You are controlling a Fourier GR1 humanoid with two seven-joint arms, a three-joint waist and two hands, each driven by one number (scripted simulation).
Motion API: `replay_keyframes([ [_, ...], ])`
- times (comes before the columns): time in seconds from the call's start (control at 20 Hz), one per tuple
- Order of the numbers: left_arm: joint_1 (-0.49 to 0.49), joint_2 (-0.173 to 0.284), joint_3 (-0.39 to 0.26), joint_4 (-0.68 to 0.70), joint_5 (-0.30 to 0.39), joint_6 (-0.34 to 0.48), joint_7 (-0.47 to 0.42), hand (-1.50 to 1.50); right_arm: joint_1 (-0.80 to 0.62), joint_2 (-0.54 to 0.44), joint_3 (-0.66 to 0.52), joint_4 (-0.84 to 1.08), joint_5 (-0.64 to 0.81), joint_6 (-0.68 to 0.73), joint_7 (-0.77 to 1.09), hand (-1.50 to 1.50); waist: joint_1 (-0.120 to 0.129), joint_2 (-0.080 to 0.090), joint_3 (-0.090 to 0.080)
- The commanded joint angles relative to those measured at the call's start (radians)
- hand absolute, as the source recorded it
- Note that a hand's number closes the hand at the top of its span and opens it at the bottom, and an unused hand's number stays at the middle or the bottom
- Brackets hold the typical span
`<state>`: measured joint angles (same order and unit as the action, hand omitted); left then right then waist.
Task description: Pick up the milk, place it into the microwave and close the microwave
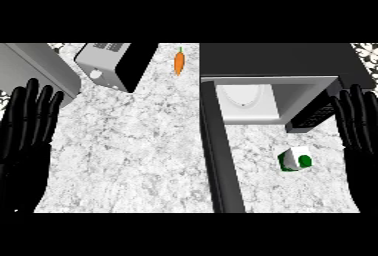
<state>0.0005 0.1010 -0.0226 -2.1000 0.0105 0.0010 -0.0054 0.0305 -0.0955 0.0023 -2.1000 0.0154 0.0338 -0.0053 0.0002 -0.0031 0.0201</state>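
We see the small green-and-white milk carton point(295, 160) untouched near the speckled stone counter's point(133, 150) right edge, before what seems the open grey microwave point(255, 102), while our left hand point(28, 120) and right hand point(358, 120) rest straight-fingered, spread, holding nothing.

even, bright light falls on the counter point(133, 150), with no glare on its marbled top. the milk point(295, 160) near the right edge casts almost no shadow. the open microwave point(251, 100) is lit pale inside, its door point(221, 160) a dark band. both hands read flat black.
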Motion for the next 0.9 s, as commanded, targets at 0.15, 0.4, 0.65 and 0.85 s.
replay_keyframes([
  [0.15,0.050,-0.002,-0.018,-0.090,-0.066,0.031,0.090,-1.50,0.005,0.007,-0.058,-0.027,0.070,-0.077,0.031,-1.50,0.001,0.002,-0.020],
  [0.4,0.289,-0.069,-0.083,-0.212,0.122,0.007,0.079,-1.50,0.104,0.027,-0.040,-0.078,0.006,-0.037,0.032,-1.50,0.008,-0.001,-0.021],
  [0.65,0.387,-0.078,-0.154,-0.320,0.078,0.032,0.095,-1.50,0.132,0.015,-0.097,-0.085,-0.014,-0.029,0.034,-1.50,0.003,0.001,-0.020],
  [0.85,0.557,-0.062,-0.176,-0.425,0.110,-0.018,0.053,-1.50,0.213,0.071,-0.031,-0.120,0.076,-0.069,0.023,-1.50,0.007,-0.001,-0.020],
])
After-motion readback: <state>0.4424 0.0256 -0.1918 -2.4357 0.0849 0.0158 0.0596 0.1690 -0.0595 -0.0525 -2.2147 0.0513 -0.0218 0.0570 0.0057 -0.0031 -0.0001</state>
